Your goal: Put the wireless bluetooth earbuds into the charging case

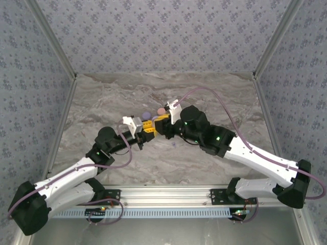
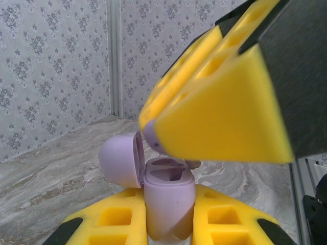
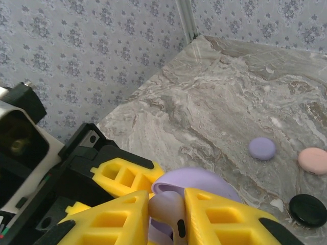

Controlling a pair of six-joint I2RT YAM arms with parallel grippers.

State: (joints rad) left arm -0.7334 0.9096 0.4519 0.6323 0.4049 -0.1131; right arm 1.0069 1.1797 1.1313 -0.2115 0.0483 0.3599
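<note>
Currently both arms meet at mid-table over the grey marbled table (image 1: 214,92).

Left gripper (image 2: 168,220): yellow fingers closed on the lavender charging case (image 2: 168,196), one finger on each side. The case is held upright off the table. Its lid (image 2: 118,161) is hinged open and tipped back to the left. Moulded wells show in the open top.

Right gripper (image 3: 171,212): yellow fingers pinched on one lavender earbud (image 3: 164,206), which is clamped between the fingertips. In the left wrist view the earbud sits just above the case's open top, on the lid side and close to the lid's edge. Cannot tell whether it touches the case.

Markings: a small dark oval on the earbud's stem, seen in the right wrist view, too small to read as lettering. The case shell is plain lavender on the faces in view.

On the table beyond the grippers, in the right wrist view:
- lavender round case (image 3: 262,148)
- pink round case (image 3: 312,160), just beside the lavender one
- black round case (image 3: 307,210), nearer the camera

All three lie flat and apart from one another.
</note>
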